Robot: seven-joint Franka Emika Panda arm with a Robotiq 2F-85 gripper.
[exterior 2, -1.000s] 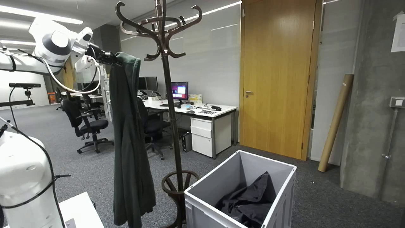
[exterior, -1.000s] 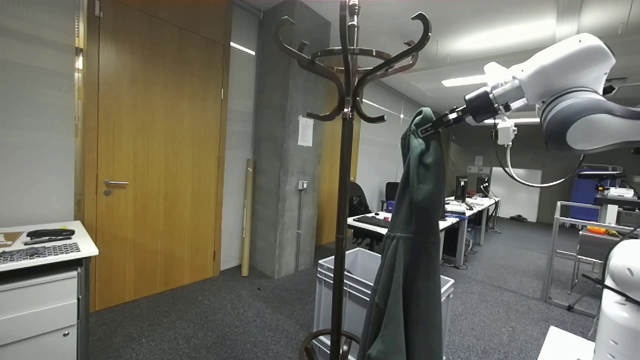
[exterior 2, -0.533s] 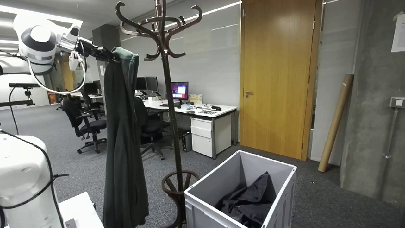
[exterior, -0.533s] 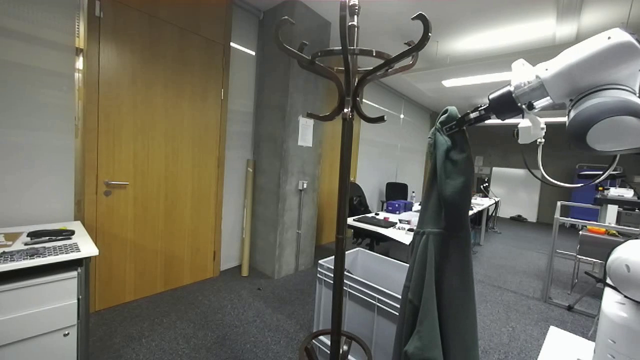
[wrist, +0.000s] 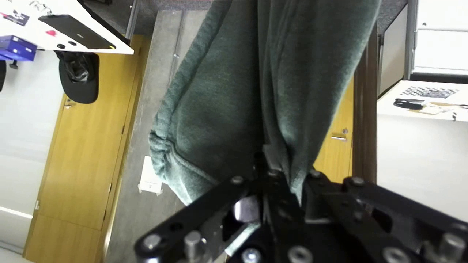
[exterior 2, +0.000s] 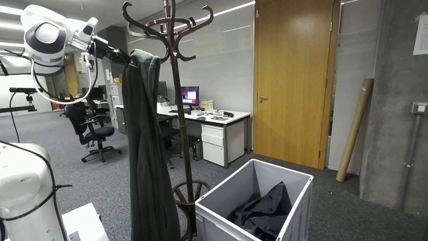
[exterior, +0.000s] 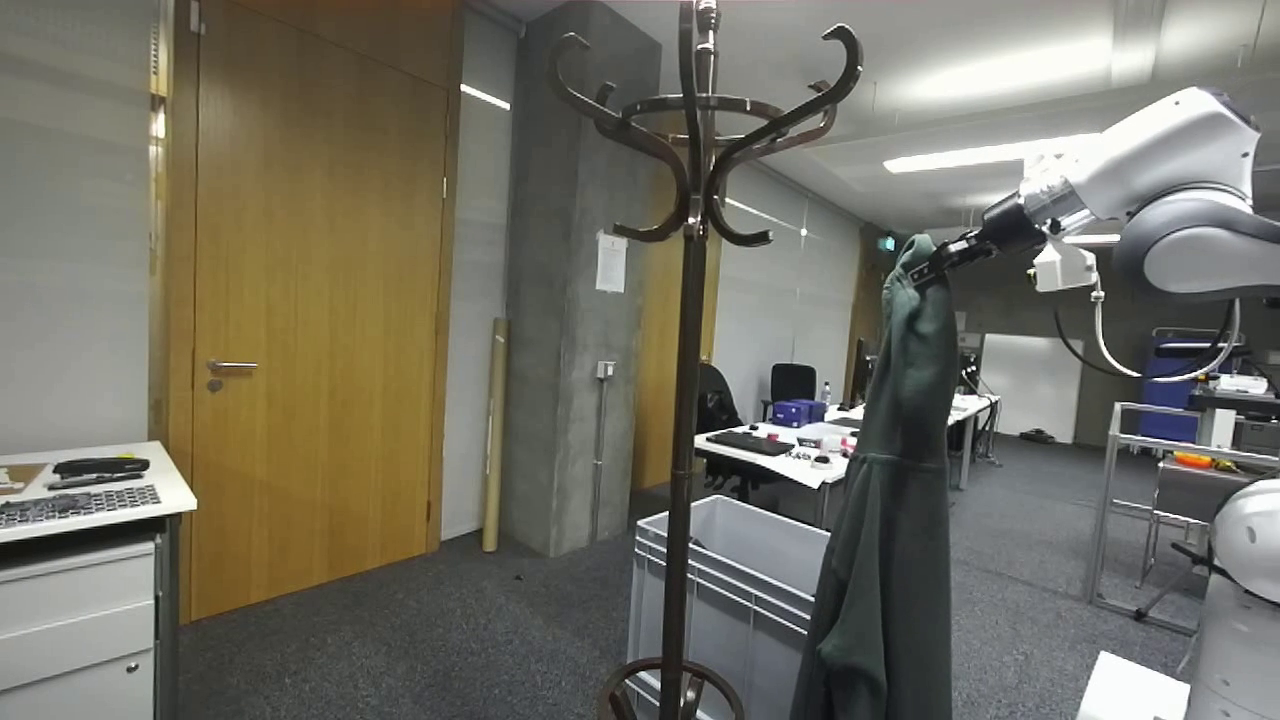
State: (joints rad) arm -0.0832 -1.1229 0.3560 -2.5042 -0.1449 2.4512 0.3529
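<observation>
Showing plainly in just an exterior view, dark cloth [exterior 2: 264,214] lies inside the grey crate [exterior 2: 237,187], lower than the gripper [exterior 2: 133,63]. Only the wrist view reveals how the dark green garment [wrist: 234,91] bunches into a fold between the fingers [wrist: 321,191]. Pinched there, it hangs below the gripper, apart from the nearby coat stand [exterior: 690,350].

Dark green garment [exterior: 900,500], long, hanging in vertical folds, gathered top pinched in end effector [exterior: 922,271].
</observation>
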